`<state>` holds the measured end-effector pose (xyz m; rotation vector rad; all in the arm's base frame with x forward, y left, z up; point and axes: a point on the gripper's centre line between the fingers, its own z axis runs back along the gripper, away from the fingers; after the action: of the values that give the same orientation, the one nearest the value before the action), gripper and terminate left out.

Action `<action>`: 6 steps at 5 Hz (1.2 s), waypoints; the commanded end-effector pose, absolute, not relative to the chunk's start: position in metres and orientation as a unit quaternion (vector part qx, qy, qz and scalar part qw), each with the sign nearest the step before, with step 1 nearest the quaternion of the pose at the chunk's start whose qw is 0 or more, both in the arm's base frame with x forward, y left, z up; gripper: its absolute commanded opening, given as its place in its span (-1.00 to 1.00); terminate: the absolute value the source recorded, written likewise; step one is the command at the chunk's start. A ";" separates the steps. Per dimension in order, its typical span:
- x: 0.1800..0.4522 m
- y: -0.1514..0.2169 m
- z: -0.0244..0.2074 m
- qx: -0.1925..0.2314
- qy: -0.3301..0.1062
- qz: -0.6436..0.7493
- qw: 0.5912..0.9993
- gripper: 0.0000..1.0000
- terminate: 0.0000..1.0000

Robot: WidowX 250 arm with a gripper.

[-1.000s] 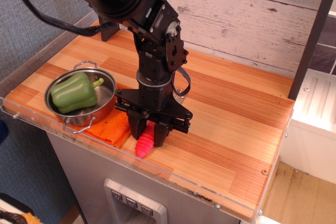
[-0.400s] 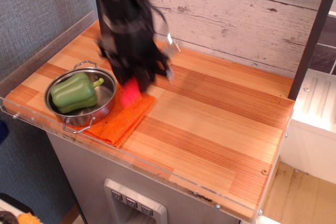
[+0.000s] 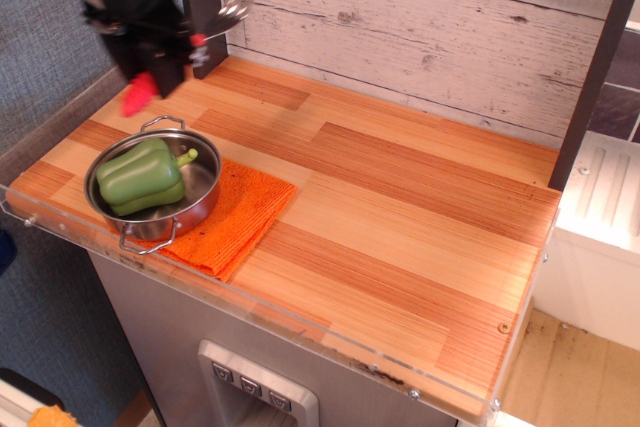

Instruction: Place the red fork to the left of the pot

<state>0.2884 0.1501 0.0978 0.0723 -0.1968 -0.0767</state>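
Observation:
My gripper [image 3: 150, 69] is at the far left of the counter, raised above the wood behind the pot. It is shut on the red fork [image 3: 140, 93], whose red-pink handle hangs out below the fingers; silver tines [image 3: 228, 13] stick out to the upper right. The image is blurred here. The pot [image 3: 155, 189] is a small shiny steel pot with wire loop handles at the front left. It holds a green bell pepper [image 3: 140, 175].
An orange cloth [image 3: 240, 215] lies under and right of the pot. A clear plastic rim [image 3: 60, 222] runs along the counter's left and front edges. A plank wall [image 3: 420, 17] stands behind.
The gripper lifted the fork from the front of the counter beside the cloth and carried it up and left, behind the pot, to the far left back corner.

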 end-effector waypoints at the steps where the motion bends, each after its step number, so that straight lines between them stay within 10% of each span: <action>1: 0.274 0.202 0.098 0.106 -0.068 0.023 0.992 -1.00 -1.00; 4: 0.265 0.224 0.058 0.085 -0.027 0.066 0.994 -1.00 -1.00; 5: 0.268 0.223 0.052 0.065 -0.018 0.031 0.997 1.00 -1.00; 6: 0.269 0.221 0.056 0.055 -0.027 0.013 0.998 1.00 -1.00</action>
<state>0.2692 0.2109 0.0364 0.0700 -0.0160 0.0125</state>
